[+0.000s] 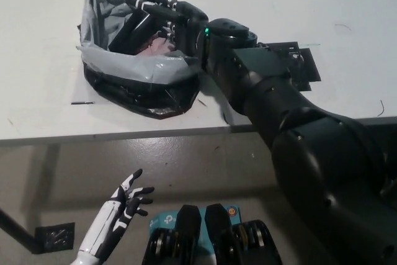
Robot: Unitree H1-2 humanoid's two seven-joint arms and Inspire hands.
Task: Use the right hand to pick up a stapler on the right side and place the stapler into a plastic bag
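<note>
Right robot hand [166,22]: inside plastic bag [124,69] mouth, fingers closed on stapler [129,34].
Left robot hand [127,206]: fingers spread, empty, below desk [310,4] edge.

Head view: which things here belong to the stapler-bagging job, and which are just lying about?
Job: right hand, stapler, plastic bag.
Lying about: flat black plate, white table, left hand resting open at lower left.
</note>
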